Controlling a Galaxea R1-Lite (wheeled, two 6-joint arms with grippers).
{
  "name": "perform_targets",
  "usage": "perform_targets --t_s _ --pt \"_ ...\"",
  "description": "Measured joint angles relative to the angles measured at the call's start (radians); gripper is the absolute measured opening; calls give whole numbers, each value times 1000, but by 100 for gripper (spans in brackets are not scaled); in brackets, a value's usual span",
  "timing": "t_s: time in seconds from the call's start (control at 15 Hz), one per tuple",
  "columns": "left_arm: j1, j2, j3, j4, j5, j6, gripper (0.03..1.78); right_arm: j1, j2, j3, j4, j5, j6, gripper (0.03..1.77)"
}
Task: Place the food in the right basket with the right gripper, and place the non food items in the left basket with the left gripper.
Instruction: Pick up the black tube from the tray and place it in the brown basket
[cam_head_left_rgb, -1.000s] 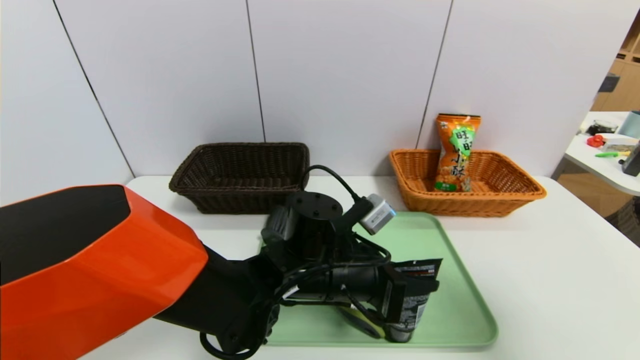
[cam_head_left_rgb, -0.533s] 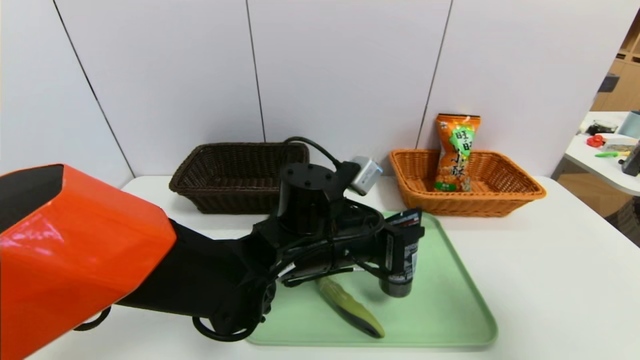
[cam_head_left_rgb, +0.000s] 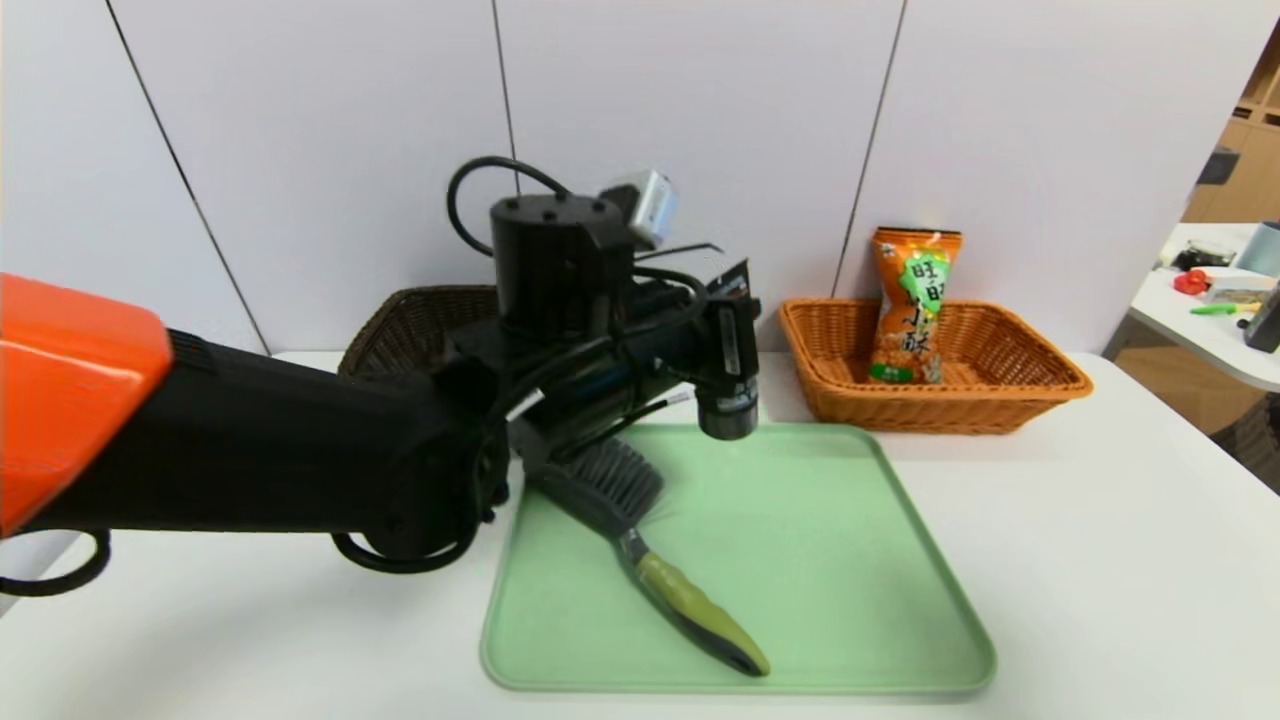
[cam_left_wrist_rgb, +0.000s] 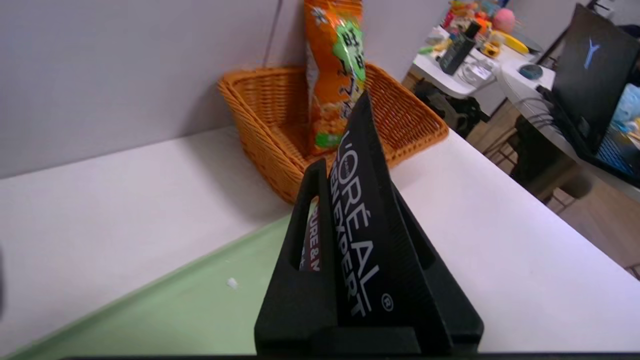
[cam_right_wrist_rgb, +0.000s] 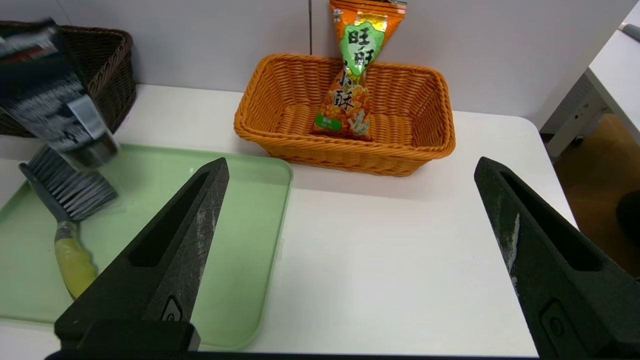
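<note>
My left gripper (cam_head_left_rgb: 733, 345) is shut on the black squeeze tube (cam_head_left_rgb: 728, 372). It holds the tube upright, cap down, above the tray's far edge, between the two baskets. In the left wrist view the tube (cam_left_wrist_rgb: 360, 240) fills the gap between the fingers (cam_left_wrist_rgb: 305, 260). The grey-bristled brush (cam_head_left_rgb: 640, 530) with an olive-green handle lies on the green tray (cam_head_left_rgb: 850, 560). The orange snack bag (cam_head_left_rgb: 912, 300) stands inside the orange-tan right basket (cam_head_left_rgb: 1040, 385). The dark brown left basket (cam_head_left_rgb: 400, 330) sits behind my left arm. My right gripper (cam_right_wrist_rgb: 351, 162) hangs open and holds nothing, over the table in front of the right basket (cam_right_wrist_rgb: 440, 110).
The baskets stand against the white back wall. Bare white table (cam_head_left_rgb: 1100, 560) lies to the right of the tray. A second table (cam_head_left_rgb: 1210, 320) with small items is at the far right, beyond this table's edge.
My left arm has lifted the tube off the tray and carried it up and back toward the left, uncovering the brush. The right gripper has not moved.
</note>
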Motion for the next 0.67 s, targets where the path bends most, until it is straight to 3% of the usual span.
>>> perform_targets --t_s 0.47,0.67 --pt "199 -166 -180 476 5 56 26 0 26 -1 -3 0 0 169" --pt "311 -181 -265 566 4 105 26 0 38 0 -2 3 1 169"
